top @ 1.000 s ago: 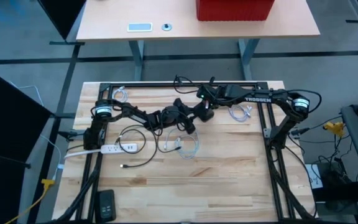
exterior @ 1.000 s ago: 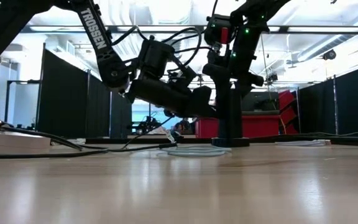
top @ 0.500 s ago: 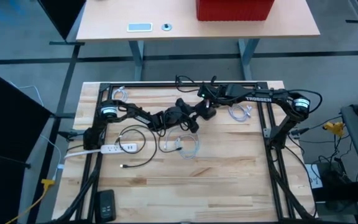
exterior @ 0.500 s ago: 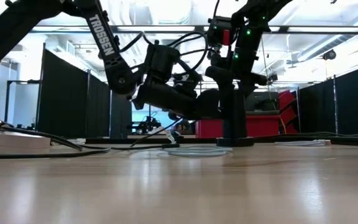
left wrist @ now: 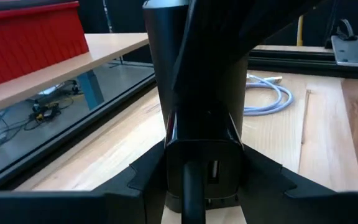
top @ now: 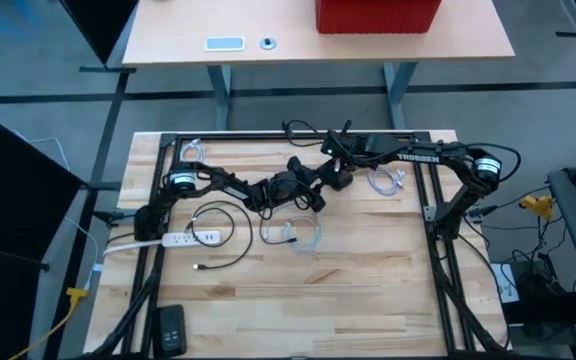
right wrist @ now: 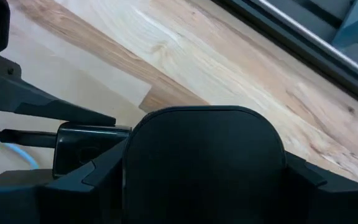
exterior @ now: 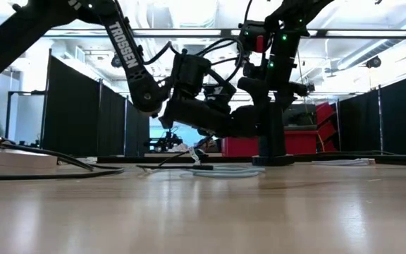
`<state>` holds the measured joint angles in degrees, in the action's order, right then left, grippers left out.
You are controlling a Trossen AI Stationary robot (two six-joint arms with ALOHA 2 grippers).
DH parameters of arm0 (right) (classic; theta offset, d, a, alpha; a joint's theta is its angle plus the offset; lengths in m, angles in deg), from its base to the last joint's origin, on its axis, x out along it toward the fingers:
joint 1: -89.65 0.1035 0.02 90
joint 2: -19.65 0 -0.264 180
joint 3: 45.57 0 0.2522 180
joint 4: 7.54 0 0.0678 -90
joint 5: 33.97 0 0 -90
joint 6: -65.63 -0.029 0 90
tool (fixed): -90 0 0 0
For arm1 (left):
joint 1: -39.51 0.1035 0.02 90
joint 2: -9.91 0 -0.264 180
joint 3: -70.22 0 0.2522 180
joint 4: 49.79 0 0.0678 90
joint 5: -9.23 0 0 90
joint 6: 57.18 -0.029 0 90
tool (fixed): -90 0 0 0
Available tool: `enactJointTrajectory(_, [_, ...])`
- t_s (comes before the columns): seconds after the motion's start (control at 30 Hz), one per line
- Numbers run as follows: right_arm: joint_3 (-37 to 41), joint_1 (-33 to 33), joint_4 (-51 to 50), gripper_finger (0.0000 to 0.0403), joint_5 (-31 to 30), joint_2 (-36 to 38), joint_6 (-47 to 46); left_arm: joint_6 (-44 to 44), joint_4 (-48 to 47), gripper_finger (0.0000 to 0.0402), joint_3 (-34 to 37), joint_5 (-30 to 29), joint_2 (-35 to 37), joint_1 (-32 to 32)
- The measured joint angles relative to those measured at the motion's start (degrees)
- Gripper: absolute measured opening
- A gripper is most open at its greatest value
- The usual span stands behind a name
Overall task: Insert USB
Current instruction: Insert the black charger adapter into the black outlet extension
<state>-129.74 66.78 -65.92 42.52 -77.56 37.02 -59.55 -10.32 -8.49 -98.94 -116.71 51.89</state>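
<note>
This looks like a robot lab or workshop. A wooden table (top: 368, 290) fills the middle of the high view, with a black metal frame (top: 288, 136) bolted on it. Behind it, the low view shows black divider walls (exterior: 83, 113) and bright ceiling lights (exterior: 189, 14).

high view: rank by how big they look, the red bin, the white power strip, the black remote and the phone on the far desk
1. red bin, clearly largest, though cut off by the picture's edge
2. black remote
3. white power strip
4. phone
</note>
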Motion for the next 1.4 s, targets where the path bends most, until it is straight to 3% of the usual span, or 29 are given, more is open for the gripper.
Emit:
enactJointTrajectory(0.1, [0.0,-1.0,0.8,0.0261,3.4,0.1,1.1,-1.3,-1.9,0.0145,0.0,-0.1,0.8,-0.1])
enactJointTrajectory(0.5, [0.9,-1.3,2.7,0.0261,6.0,1.3,1.3,2.1,-0.2,0.0145,0.7,-1.7,-0.3,0.1])
enactJointTrajectory(1.4, [3.0,-1.3,6.0,0.0261,7.2,1.6,-1.6,2.9,8.3,0.0145,-0.9,-3.7,-4.8,0.7])
